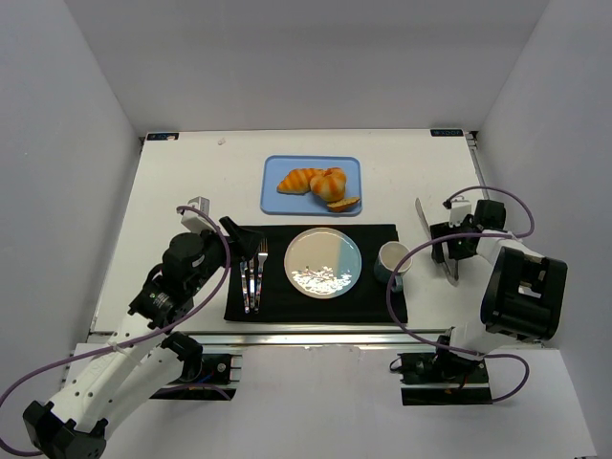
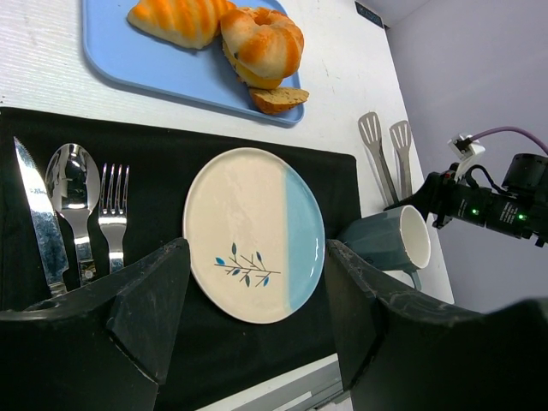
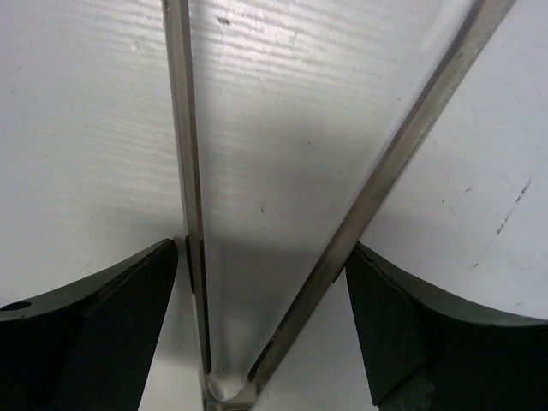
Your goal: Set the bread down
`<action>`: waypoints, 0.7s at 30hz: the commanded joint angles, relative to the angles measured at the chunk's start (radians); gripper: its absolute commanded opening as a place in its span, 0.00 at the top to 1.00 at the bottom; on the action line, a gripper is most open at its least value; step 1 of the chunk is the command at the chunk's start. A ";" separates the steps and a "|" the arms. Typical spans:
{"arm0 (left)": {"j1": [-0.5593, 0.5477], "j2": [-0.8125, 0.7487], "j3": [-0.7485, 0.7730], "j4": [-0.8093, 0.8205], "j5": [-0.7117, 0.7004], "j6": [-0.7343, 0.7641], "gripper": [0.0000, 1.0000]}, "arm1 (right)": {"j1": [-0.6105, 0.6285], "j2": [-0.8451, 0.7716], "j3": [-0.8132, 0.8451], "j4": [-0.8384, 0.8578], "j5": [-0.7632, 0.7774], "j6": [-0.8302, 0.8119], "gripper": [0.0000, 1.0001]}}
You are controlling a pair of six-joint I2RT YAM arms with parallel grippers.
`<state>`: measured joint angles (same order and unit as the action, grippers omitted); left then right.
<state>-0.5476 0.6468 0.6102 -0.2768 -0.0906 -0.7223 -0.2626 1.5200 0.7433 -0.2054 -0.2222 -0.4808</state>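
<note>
Two things could go wrong from here, I think. First, the right gripper (image 3: 261,257) has its fingers spread wide on each side of the tongs (image 3: 181,128), which lie flat on the table (image 1: 191,182). It sits near the joined end of them (the stiff end). If it squeezes there, the tongs might twist or slip out. The cup (image 1: 392,258) is just beside them too, so a lift could bump it. Second, the bread (image 1: 300,180) lies on the blue tray (image 1: 273,167) at the far side, touching the bun (image 1: 333,182), with the small slice (image 1: 344,204) close by. A grab could catch the bun by mistake, or push it around. The plate (image 1: 325,263) has no food on it. The right arm is bent over with its gripper pointing down at the table. The left arm leans in high over the black mat (image 1: 277,306) near the fork (image 2: 113,214). The left gripper (image 2: 257,253) is spread wide too, with nothing in it.
</note>
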 commanded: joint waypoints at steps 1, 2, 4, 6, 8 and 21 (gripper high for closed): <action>0.000 -0.004 -0.001 0.005 0.002 -0.002 0.26 | 0.022 0.003 -0.028 0.109 0.047 0.025 0.17; 0.000 -0.003 -0.001 0.007 0.002 -0.002 0.26 | 0.028 0.011 -0.030 0.119 0.055 0.028 0.19; 0.002 0.001 0.002 0.008 0.002 -0.002 0.26 | 0.029 0.032 -0.032 0.126 0.058 0.039 0.26; 0.000 0.004 0.005 0.004 0.003 0.000 0.26 | 0.029 0.055 -0.029 0.127 0.058 0.045 0.35; 0.001 0.004 0.010 0.002 0.000 0.003 0.26 | 0.028 0.063 -0.027 0.132 0.055 0.045 0.42; 0.000 0.013 0.026 -0.004 0.006 0.007 0.26 | 0.095 -0.083 0.278 -0.034 -0.246 0.067 0.88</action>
<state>-0.5476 0.6548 0.6102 -0.2787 -0.0902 -0.7223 -0.2199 1.5036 0.8650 -0.2066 -0.3267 -0.4320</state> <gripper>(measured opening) 0.735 0.198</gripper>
